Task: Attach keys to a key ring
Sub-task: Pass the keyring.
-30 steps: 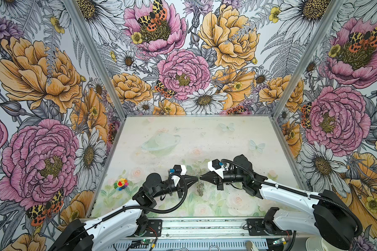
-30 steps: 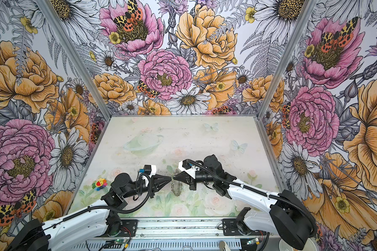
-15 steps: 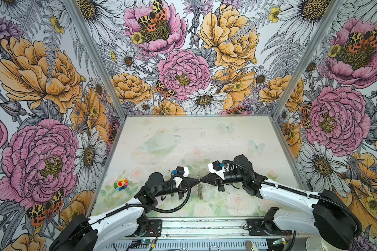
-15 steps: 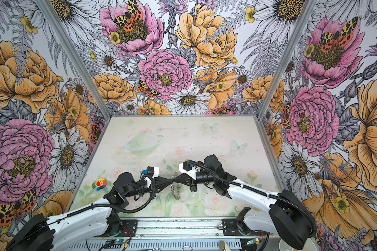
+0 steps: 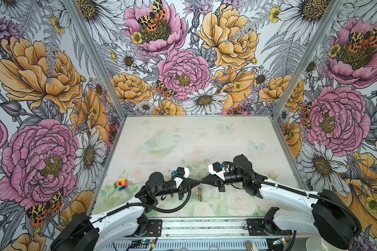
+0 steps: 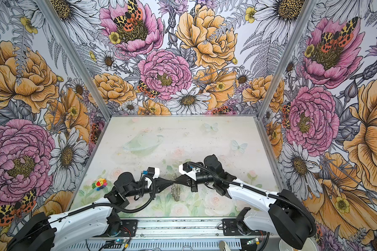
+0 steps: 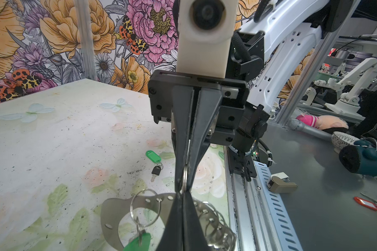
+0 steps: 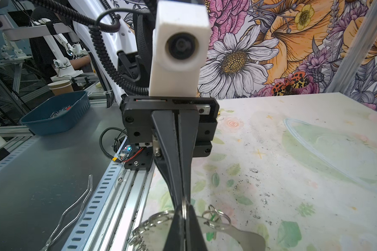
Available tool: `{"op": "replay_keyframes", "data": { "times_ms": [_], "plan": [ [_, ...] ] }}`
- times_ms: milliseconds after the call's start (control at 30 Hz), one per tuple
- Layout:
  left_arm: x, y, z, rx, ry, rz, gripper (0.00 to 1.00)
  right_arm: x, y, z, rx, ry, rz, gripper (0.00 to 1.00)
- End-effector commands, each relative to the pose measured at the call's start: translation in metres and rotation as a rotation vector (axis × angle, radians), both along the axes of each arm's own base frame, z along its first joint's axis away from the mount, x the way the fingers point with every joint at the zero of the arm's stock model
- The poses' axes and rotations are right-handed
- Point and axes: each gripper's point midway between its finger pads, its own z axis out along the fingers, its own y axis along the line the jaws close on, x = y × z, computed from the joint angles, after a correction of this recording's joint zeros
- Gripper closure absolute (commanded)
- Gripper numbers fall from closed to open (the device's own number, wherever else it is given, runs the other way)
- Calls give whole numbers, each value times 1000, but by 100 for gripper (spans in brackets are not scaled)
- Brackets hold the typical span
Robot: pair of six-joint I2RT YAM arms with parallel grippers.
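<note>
Steel key ring [image 7: 111, 208], dangling beneath the tips, is being clamped by closed left gripper [image 5: 197, 184] and closed right gripper [image 5: 202, 182].

Your top views share the whole table [image 5: 205, 139] from high above; your wrist cameras [image 7: 206, 15] face each other, close.

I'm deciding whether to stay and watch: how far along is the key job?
One green-tagged key already hangs on a wire ring of the key ring. In hand: the left claw and right claw are both shut, tip to tip, pinching another of its rings. Left to do: the second key lies loose on the table, not yet threaded on.
</note>
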Motion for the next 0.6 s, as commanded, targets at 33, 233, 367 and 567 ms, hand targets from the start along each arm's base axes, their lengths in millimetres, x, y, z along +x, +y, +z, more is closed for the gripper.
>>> {"op": "replay_keyframes", "data": {
  "times_ms": [33, 233, 367, 567],
  "plan": [
    [-11, -8, 18, -37, -57, -73, 100, -5, 6, 6, 28, -30, 45, 100],
    [-7, -6, 11, -10, -60, -33, 100, 7, 5, 0, -20, -26, -31, 100],
    [2, -3, 4, 31, -69, 27, 100, 18, 1, -7, -69, -13, -93, 100],
    [6, -3, -2, 72, -74, 55, 100, 21, -2, -13, -117, 4, -118, 99]
  ]
}}
